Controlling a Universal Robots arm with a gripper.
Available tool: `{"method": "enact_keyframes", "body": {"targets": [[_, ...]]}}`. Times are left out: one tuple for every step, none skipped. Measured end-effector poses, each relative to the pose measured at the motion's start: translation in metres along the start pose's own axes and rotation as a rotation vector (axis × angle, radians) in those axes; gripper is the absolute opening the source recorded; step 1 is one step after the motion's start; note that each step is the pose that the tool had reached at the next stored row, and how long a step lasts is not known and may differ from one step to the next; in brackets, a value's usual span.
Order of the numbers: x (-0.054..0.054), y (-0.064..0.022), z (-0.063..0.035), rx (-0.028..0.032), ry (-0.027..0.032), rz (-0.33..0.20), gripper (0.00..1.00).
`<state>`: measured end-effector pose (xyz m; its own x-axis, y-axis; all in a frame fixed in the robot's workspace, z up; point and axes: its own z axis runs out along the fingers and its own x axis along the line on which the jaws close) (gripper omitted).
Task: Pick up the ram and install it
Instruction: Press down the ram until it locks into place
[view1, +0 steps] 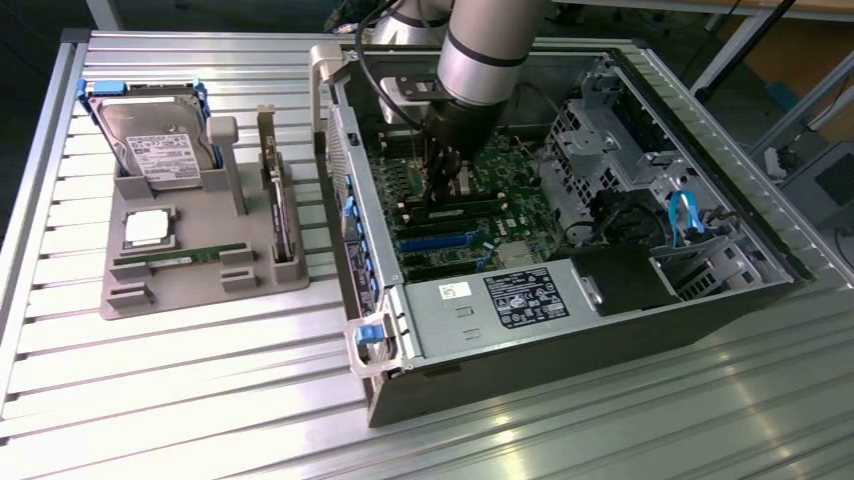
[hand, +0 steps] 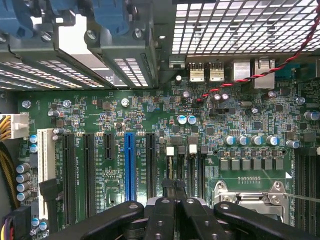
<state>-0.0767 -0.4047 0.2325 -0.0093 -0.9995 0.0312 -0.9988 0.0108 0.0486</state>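
Gripper (view1: 445, 178) fully closed, nothing visibly held, low over motherboard (view1: 461, 215) inside the case; ram (view1: 175, 258) lying in gray tray (view1: 200, 296) outside that case, uncollected; risk judged: fingers striking slots or capacitors if lowered further.

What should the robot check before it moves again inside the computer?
1. Gripper is inside the computer case, low over the motherboard: ok.
2. Gripper is shut: ok.
3. Something is held in the gripper: cannot tell.
4. Ram is out of the gray tray: not ok, a green stick lies there.
5. Red wire is apart from the gripper: ok.
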Motion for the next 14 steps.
{"method": "enact_keyframes", "body": {"targets": [[0.0000, 0.0000, 0.0002, 0.0000, 0.0002, 0.000, 0.10], [0.0000, 0.0000, 0.0004, -0.0001, 0.0002, 0.000, 0.10], [0.0000, 0.0000, 0.0005, 0.0000, 0.0001, 0.000, 0.10], [0.0000, 0.0000, 0.0006, 0.0001, 0.0000, 0.000, 0.10], [0.0000, 0.0000, 0.0006, 0.0001, 0.0000, 0.000, 0.10], [0.0000, 0.0000, 0.0006, 0.0001, 0.0000, 0.000, 0.10], [0.0000, 0.0000, 0.0006, 0.0001, 0.0000, 0.000, 0.10], [0.0000, 0.0000, 0.0006, 0.0001, -0.0001, 0.000, 0.10], [0.0000, 0.0000, 0.0007, 0.0000, 0.0001, 0.000, 0.10], [0.0000, 0.0000, 0.0014, 0.0001, 0.0000, 0.000, 0.10], [0.0000, 0.0000, 0.0018, 0.0001, 0.0002, 0.000, 0.10], [0.0000, 0.0000, 0.0019, 0.0000, 0.0003, 0.000, 0.10], [0.0000, 0.0000, 0.0020, 0.0000, 0.0002, 0.000, 0.10], [0.0000, -0.0001, 0.0021, 0.0001, 0.0001, 0.000, 0.10]]}}
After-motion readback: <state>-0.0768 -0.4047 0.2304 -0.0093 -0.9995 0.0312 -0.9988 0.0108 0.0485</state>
